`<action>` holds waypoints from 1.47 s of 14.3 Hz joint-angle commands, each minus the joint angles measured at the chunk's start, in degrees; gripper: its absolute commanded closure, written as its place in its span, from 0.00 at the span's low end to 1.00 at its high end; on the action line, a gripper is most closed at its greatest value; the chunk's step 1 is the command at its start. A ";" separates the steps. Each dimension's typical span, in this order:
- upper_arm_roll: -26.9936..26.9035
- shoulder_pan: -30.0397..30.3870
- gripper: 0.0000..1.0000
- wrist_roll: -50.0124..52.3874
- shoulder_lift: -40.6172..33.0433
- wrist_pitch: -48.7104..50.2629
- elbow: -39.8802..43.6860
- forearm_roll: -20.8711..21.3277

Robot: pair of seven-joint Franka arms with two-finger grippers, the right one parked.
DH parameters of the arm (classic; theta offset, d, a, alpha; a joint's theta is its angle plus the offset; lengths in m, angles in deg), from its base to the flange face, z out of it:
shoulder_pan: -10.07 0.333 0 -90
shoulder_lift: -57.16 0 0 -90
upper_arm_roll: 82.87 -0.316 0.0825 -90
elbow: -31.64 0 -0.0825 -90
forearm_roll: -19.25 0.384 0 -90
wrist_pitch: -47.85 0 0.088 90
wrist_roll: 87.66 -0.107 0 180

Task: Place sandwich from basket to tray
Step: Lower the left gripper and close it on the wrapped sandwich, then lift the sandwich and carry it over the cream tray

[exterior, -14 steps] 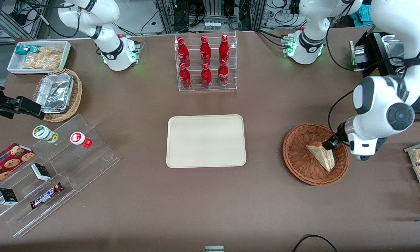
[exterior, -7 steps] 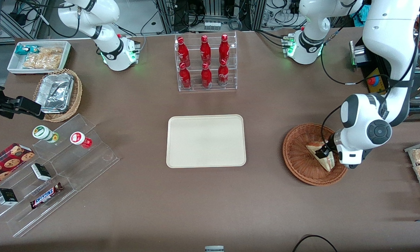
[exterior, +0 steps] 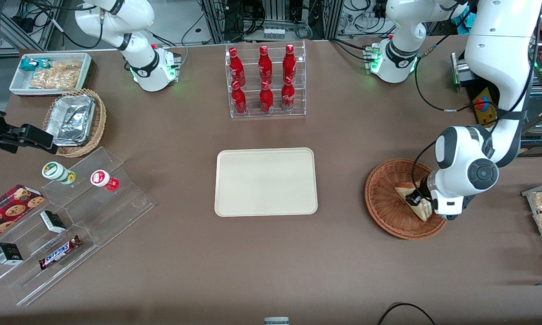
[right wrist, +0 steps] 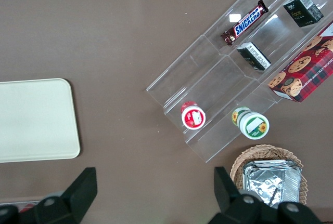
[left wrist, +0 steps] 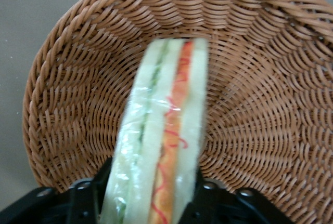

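Two fingers of the end effector clamp the sandwich in the basket, its lower corner cut off.

Front view high, overlooks whole table; left wrist close over basket, tool; right wrist downward.

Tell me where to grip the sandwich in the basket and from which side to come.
Grip the sandwich across its two flat bread faces, coming down from above. It stands on edge in the basket, striped filling edge up, so the faces are exposed. The gripper already straddles it that way.
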 commanded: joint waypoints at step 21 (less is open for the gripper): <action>0.61 -44.44 0.68 5.53 24.15 14.27 41.41 0.60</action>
